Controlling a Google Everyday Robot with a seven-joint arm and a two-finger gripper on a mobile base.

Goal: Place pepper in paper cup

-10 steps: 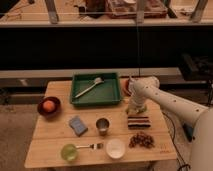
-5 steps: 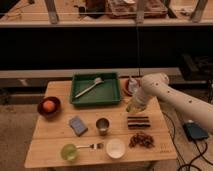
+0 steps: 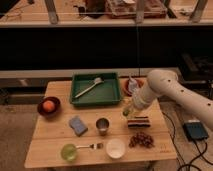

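The wooden table [image 3: 55, 137] is ending just right of a brown crumbly heap [image 3: 141, 140], and its front edge is running close under the paper cup [image 3: 115, 148]. The white arm [image 3: 170, 90] is reaching in over the right edge, so that side is taken. Open board is lying between the steel cup [image 3: 102, 125] and a dark flat block [image 3: 138, 121], and that lane is leading down to the paper cup. The green tray [image 3: 107, 95] is closing off the back middle. A blue sponge [image 3: 78, 125], a translucent green cup [image 3: 68, 151] and a fork [image 3: 94, 146] are crowding the front left, with the fork's tip pointing at the paper cup from just beside it.

The gripper [image 3: 128, 108] is hanging by the tray's front right corner, just behind the dark block. The pepper [image 3: 125, 112] is showing at its tip, and the gripper seems to be pinching it, though the hold itself is hard to make out. The paper cup is standing upright nearer the front and slightly left of the gripper, well apart from the pepper.
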